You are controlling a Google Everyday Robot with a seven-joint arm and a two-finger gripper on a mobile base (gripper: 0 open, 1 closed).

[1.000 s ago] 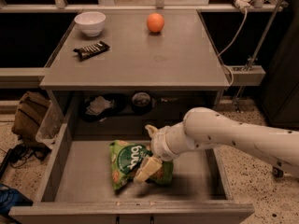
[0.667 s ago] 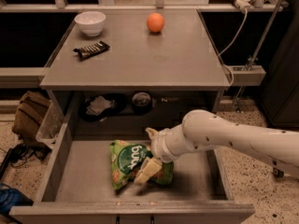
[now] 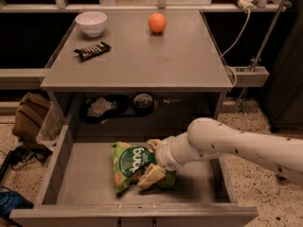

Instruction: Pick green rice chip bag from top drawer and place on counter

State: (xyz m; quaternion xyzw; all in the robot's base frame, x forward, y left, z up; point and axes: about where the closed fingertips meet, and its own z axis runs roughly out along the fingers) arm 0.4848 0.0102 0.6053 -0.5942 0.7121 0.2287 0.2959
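The green rice chip bag (image 3: 127, 164) lies flat on the floor of the open top drawer (image 3: 83, 186), near its middle. My gripper (image 3: 151, 161) reaches in from the right on a white arm and is down at the bag's right end. Its cream fingers (image 3: 149, 176) stand apart, one behind the bag's edge and one on its front part, so it is open around the bag. The bag rests on the drawer floor. The grey counter (image 3: 142, 60) is above and behind the drawer.
On the counter are a white bowl (image 3: 91, 22), an orange (image 3: 157, 22) and a small black candy bar (image 3: 92, 50). A shelf under the counter holds dark items (image 3: 142, 101). A brown bag (image 3: 29, 117) sits on the floor to the left. A cable (image 3: 236, 37) hangs at the right.
The gripper has shifted slightly right and lower onto the bag's right end. The bag has stayed on the drawer floor.
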